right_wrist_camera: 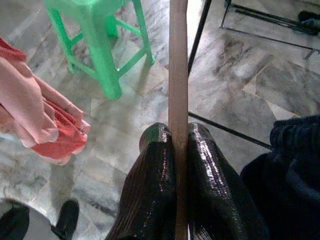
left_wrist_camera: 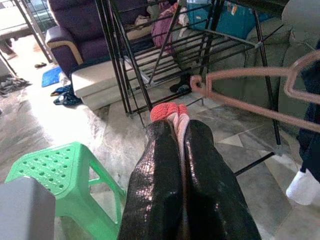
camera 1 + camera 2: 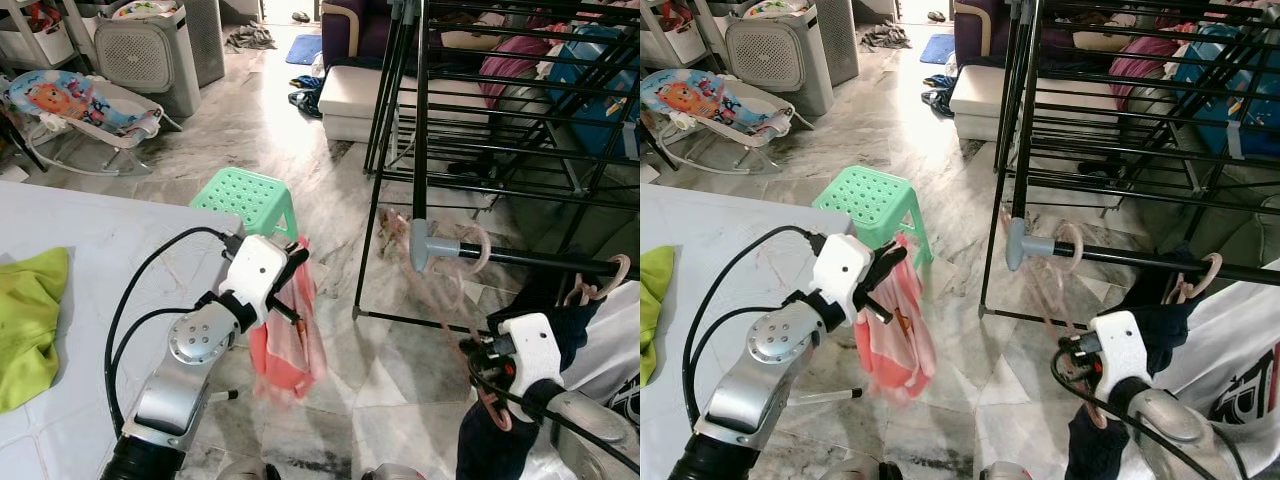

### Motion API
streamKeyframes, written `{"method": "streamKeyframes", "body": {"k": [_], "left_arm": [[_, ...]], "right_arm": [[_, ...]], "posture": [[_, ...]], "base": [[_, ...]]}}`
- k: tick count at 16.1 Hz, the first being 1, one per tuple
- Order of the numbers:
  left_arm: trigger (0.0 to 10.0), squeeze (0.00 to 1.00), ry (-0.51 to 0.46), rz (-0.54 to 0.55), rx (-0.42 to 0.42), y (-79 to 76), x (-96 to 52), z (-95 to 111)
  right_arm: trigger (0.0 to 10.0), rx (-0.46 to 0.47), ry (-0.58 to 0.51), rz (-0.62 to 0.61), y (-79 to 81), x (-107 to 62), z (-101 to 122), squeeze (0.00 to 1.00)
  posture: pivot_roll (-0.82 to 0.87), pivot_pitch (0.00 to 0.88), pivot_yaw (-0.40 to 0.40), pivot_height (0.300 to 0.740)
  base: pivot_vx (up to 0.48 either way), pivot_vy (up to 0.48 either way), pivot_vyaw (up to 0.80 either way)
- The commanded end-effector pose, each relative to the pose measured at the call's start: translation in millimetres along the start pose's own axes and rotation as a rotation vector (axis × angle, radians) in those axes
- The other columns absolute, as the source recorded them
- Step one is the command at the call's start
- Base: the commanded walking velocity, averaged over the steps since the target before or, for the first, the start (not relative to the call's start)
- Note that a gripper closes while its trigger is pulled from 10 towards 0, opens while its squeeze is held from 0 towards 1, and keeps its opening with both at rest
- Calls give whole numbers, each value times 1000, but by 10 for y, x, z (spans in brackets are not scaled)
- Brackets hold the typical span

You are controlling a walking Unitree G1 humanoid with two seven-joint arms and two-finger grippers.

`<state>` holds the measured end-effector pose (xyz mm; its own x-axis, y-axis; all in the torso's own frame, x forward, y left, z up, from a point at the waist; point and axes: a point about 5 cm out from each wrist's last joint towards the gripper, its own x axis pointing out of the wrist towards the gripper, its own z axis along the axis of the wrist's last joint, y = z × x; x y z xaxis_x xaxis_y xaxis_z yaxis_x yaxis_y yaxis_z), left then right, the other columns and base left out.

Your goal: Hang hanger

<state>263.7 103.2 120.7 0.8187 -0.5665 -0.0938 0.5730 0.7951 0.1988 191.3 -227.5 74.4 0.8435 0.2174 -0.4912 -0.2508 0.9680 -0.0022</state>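
Right jaws pinching pink hanger, left jaws pinching coral cloth, its hanging length in head views.

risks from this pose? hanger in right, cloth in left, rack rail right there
1. The right gripper pinches only one thin bar of the pink hanger; it may twist or slip with its hook over the rack rail.
2. Two hangers already crowd that rail; the hooks could snag.
3. The pink cloth dangles loose from the left gripper and could slide out.
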Motion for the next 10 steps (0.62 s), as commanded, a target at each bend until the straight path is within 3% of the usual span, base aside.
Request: {"method": "streamKeyframes", "body": {"k": [1, 4, 6, 8, 10], "left_arm": [[10000, 0, -6, -9, 15, -18, 0, 14], [10000, 0, 9, -6, -8, -7, -36, -47], [10000, 0, 2, 19, -14, -21, -70, -74], [10000, 0, -13, 22, -15, -35, -55, -37], [10000, 0, -23, 37, -12, -16, -20, -13]], "right_arm": [[0, -5, -62, -38, 12, -6, 123, 0], [0, 42, -114, -147, 53, -45, 97, 0], [0, 60, -108, -191, 127, -153, -40, 0], [9569, 55, -112, -224, 190, -216, -121, 0], [10000, 5, -156, -237, 222, -221, -112, 0]], "posture": [[-68, 0, 18, 740], [-67, 0, 33, 740], [-61, 0, 37, 740], [-52, 0, 30, 740], [-49, 0, 24, 740]], "base": [[0, 0, 0], [0, 0, 0], [0, 0, 0], [0, 0, 0], [0, 0, 0]]}}
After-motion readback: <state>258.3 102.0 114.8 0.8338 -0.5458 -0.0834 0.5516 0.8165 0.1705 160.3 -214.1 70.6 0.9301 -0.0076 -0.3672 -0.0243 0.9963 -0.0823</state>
